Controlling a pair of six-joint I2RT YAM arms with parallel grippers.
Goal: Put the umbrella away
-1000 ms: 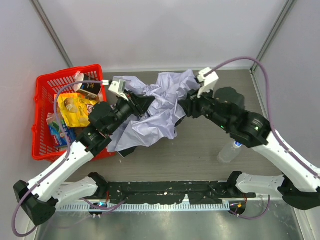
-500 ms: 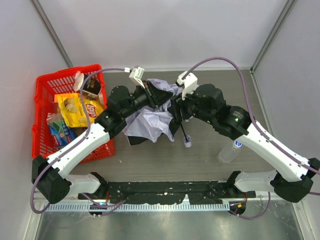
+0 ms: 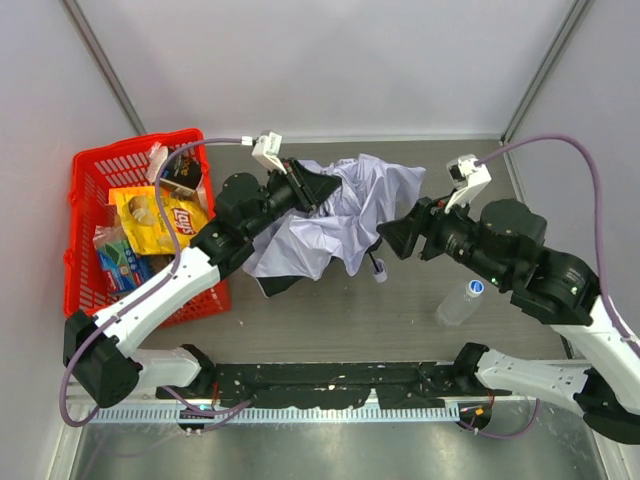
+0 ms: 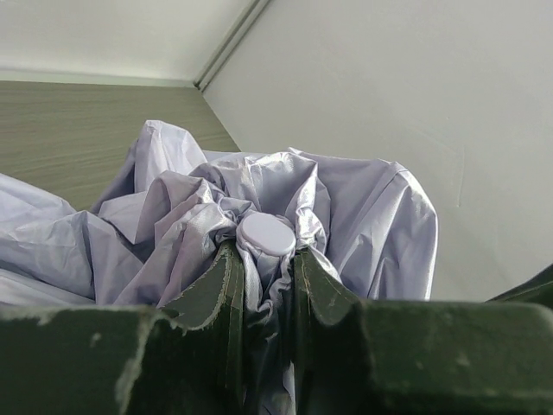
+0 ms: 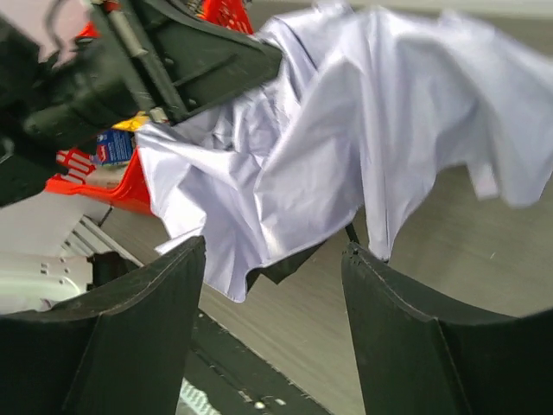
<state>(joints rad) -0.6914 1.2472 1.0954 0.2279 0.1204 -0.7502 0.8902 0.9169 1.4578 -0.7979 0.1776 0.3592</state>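
Observation:
The umbrella (image 3: pixel 335 215) is a crumpled lavender-grey canopy, held up above the table's middle. Its thin black shaft hangs down to a small light handle (image 3: pixel 379 274) near the table. My left gripper (image 3: pixel 318 187) is shut on the canopy's top; in the left wrist view the round lavender cap (image 4: pixel 266 233) sits pinched with fabric between my fingers (image 4: pixel 212 285). My right gripper (image 3: pixel 388 237) is open and empty, just right of the canopy. In the right wrist view the canopy (image 5: pixel 346 147) hangs ahead of my spread fingers (image 5: pixel 147 320), with the left arm at upper left.
A red basket (image 3: pixel 90 205) with snack bags stands at the left. A clear plastic bottle (image 3: pixel 460 300) with a blue cap stands at the right front, under my right arm. White walls enclose the table on three sides.
My right gripper has let go of the umbrella and pulled back to the right. The canopy has spread out wider to the right while my left gripper keeps holding its top.

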